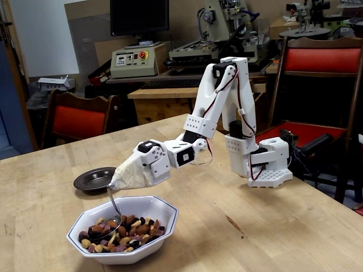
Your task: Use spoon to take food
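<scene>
The spoon (113,205), taped into the wrapped gripper (126,177), dipped into the nuts and dried fruit (122,231) in the near white bowl (161,211). Finger state couldn't be told. Scooping was under way; next called for levelling, then lifting.

Looks like a workshop. Big pale butcher-block wooden table (272,226) up front, with two wooden chairs with red padding around it — one (76,119) on the left, a taller one (320,85) on the right. Behind them is a cluttered workbench (164,90) holding a beige control box (136,59) with a red button, a dark monitor (139,17) and a small milling machine (221,28). White board (42,34) against the left wall — lighting is soft and even.
</scene>
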Controlling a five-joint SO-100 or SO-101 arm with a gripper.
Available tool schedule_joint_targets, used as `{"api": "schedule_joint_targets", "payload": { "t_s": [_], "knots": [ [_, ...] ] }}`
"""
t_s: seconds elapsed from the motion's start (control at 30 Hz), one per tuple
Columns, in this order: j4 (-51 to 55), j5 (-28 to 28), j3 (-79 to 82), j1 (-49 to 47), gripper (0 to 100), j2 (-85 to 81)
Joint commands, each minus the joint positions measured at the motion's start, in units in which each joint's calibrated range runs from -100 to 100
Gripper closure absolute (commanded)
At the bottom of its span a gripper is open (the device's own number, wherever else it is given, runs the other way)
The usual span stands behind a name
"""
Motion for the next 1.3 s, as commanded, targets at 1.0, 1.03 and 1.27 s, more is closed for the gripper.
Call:
{"api": "schedule_joint_targets", "payload": {
  "t_s": [1.0, 1.03, 1.27],
  "knots": [
    [-10.03, -0.44, 2.72, -0.09, 96, -1.49],
    [-10.03, -0.44, 2.72, -0.09, 96, -1.49],
    [-10.11, -0.44, 2.72, -0.02, 96, -1.49]
  ]
}}
